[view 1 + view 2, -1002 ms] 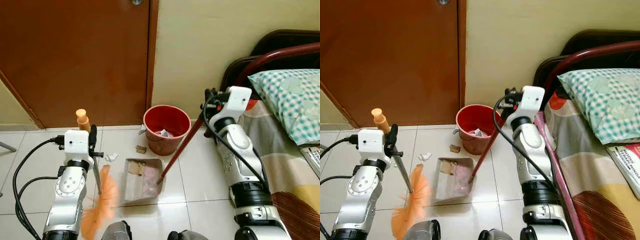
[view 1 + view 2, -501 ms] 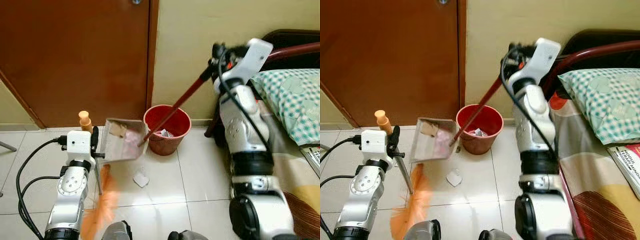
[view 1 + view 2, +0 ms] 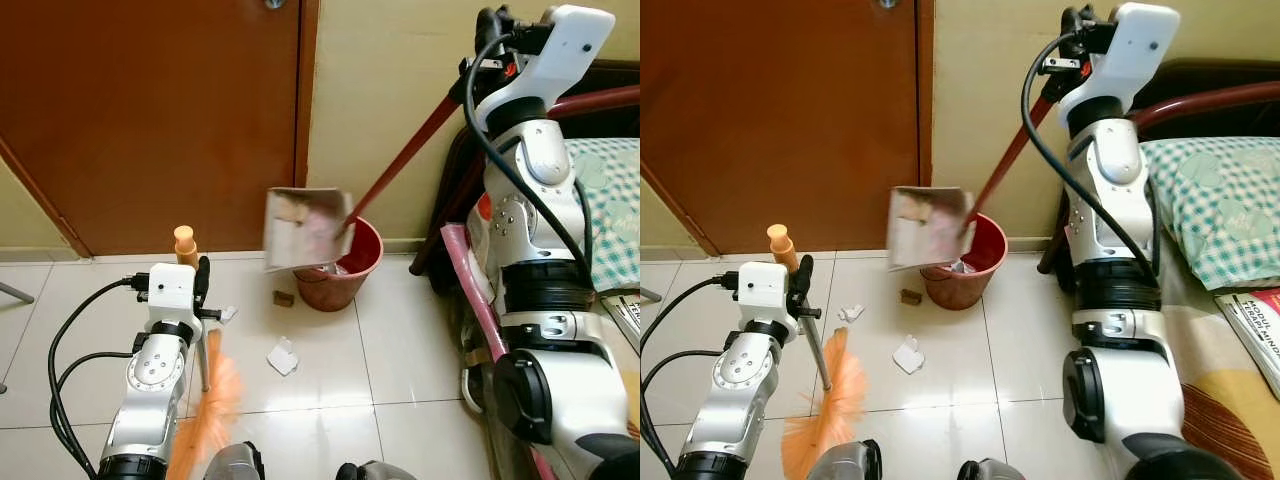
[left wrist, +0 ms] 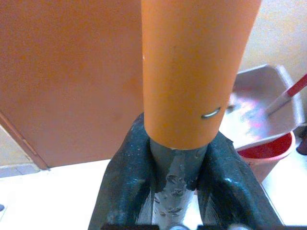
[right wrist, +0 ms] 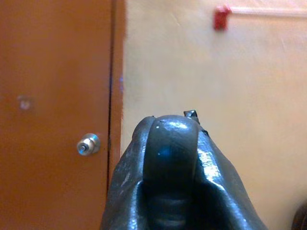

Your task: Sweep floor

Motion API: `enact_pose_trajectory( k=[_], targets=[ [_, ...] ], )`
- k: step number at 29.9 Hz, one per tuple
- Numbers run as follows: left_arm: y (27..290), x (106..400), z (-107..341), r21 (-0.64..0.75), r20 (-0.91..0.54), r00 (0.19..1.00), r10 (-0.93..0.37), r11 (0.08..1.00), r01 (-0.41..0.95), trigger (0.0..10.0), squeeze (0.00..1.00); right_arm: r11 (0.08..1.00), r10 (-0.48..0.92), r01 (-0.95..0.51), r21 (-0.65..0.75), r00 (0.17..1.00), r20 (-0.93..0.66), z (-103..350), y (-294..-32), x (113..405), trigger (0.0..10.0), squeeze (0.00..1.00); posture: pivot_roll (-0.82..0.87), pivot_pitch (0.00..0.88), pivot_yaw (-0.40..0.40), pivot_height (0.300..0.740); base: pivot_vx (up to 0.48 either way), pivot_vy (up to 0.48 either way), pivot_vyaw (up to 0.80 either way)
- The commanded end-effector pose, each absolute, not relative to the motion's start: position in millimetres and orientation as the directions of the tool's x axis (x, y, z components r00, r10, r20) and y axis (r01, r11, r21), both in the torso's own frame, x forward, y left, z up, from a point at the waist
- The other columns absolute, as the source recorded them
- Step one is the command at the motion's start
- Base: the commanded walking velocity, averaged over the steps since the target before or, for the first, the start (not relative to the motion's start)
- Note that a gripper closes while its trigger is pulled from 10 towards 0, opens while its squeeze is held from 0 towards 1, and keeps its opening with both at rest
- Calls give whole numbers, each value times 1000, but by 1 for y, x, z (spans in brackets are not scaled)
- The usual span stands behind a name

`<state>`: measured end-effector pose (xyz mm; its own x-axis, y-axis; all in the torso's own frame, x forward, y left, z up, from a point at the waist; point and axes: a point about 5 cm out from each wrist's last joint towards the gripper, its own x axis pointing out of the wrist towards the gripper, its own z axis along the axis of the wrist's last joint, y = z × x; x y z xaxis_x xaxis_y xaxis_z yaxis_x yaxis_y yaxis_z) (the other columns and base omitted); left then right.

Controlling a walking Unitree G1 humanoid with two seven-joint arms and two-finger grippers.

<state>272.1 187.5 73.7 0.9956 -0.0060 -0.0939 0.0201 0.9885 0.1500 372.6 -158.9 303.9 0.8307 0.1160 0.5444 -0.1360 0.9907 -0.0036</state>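
Fingers [image 4: 129, 182] of the left gripper [image 4: 175, 184] close tight on the broom [image 3: 825, 405] shaft just under its orange cap, bristles on the floor tiles [image 3: 970, 350]. The right gripper [image 5: 172, 158] clamps the dustpan handle [image 3: 410, 150] high by the wall — the dustpan [image 3: 305, 228] tilts over the red bucket [image 3: 345, 275]. Two paper scraps [image 3: 283, 356] and a brown bit [image 3: 283, 297] lie on the floor. Readable writing only on the booklet on the bed.

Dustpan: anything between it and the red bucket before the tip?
Nothing visible. The dustpan, held up by the right gripper on its red handle, hangs tilted just above the red bucket, whose open mouth is unobstructed.
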Motion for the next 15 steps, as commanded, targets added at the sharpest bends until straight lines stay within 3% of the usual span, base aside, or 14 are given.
enact_pose_trajectory(
  k=[1,9,15],
  targets=[
    [185,267,62,120,-158,987,-14,992,33,10000,0,986,166,-142,-89,758,631,325,-151,366,10000,0,60,67,-73,740,0,0,0],
    [183,266,61,119,-162,986,-24,992,44,10000,0,909,373,-143,-390,697,612,299,-122,356,10000,0,61,68,-72,740,0,0,0],
    [181,267,61,120,-164,986,-29,991,50,10000,0,844,481,-181,-505,671,564,276,-105,349,10000,0,59,65,-73,740,0,0,0]
  ],
)
